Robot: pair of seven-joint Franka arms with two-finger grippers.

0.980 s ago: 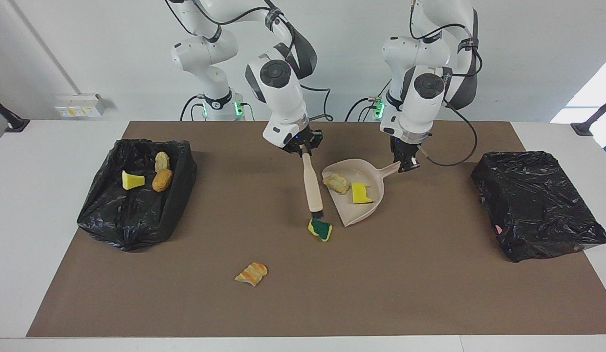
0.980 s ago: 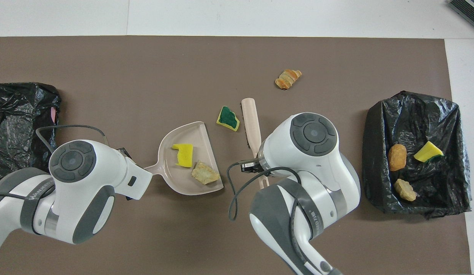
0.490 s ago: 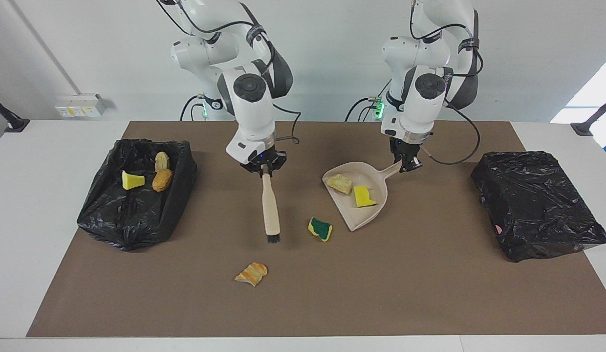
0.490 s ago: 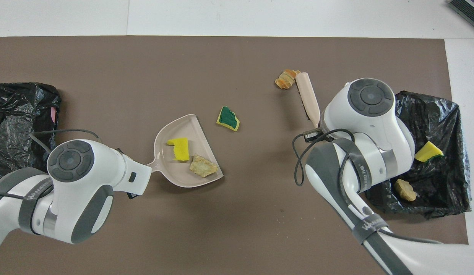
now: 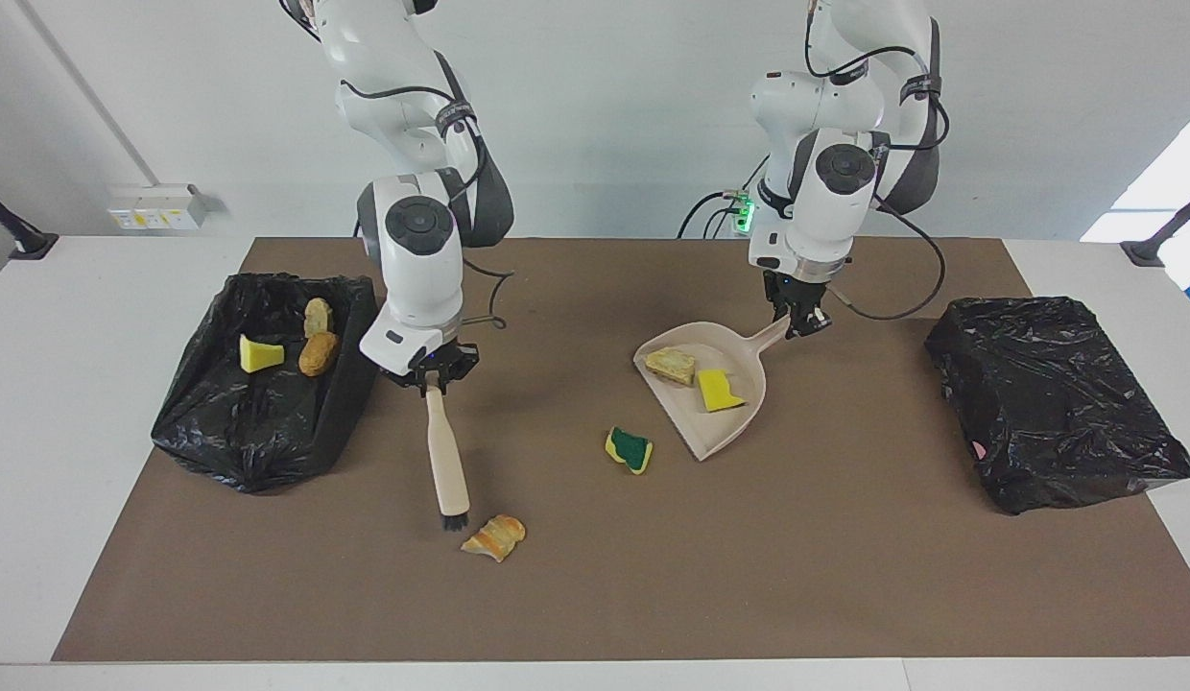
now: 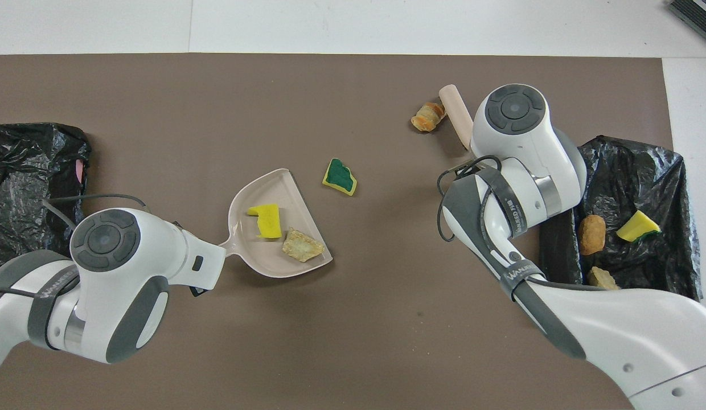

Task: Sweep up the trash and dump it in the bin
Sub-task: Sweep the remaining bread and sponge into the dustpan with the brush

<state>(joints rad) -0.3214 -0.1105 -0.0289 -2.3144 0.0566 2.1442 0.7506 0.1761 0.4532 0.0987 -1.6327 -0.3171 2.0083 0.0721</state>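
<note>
On the brown bench mat (image 5: pixel 844 576), the brush (image 5: pixel 448 461), clamped in the right end effector (image 5: pixel 432 376), should be drawn low from just beside the orange-striped scrap (image 5: pixel 494 536) toward the dustpan (image 5: pixel 739 422), whose handle is clamped in the left end effector (image 5: pixel 797 324).

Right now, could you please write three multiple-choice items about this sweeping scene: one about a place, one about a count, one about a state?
1. Where is the brush head?
A. beside the orange-striped scrap
B. inside the dustpan
C. on the closed black bag

2. How many scraps lie in the dustpan?
A. none
B. two
C. four

3. What does the left gripper do?
A. hangs open over the mat
B. grips the brush
C. is shut on the dustpan handle

Answers:
1. A, the bristles stand next to that scrap.
2. B, a tan chunk and a yellow sponge bit are inside.
3. C, its fingers close on the handle's end.
</note>
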